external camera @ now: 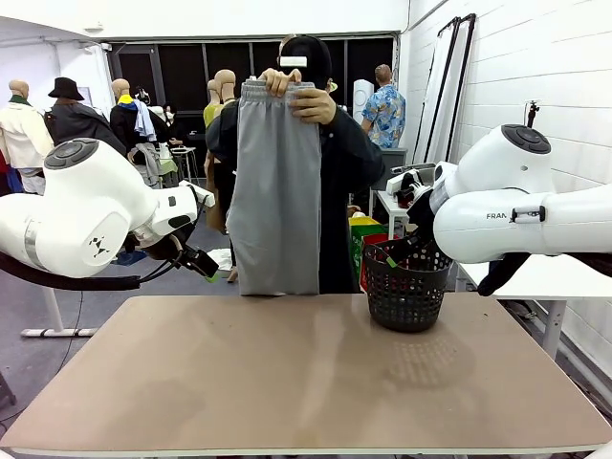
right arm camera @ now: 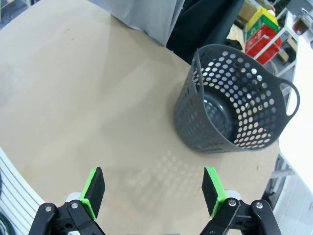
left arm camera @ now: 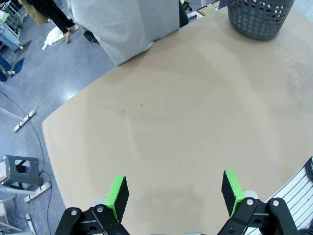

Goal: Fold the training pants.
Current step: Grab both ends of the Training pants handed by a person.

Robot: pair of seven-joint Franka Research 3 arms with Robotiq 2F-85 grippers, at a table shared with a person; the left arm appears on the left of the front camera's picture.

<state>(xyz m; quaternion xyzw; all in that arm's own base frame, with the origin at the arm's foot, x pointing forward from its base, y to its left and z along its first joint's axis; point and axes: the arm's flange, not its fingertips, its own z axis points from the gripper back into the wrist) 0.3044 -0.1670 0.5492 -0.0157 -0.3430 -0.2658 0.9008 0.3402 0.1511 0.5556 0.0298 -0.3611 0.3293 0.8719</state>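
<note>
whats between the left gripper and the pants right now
Just bare tabletop: in the left wrist view, the stretch from the open left gripper to the training pants, held up at the far edge, has nothing on it.

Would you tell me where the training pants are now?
In the front view, the training pants hang from the person's hands beyond the table's far edge, left of the black basket.

Light-grey training pants [external camera: 277, 191], held up, hanging vertically
</note>
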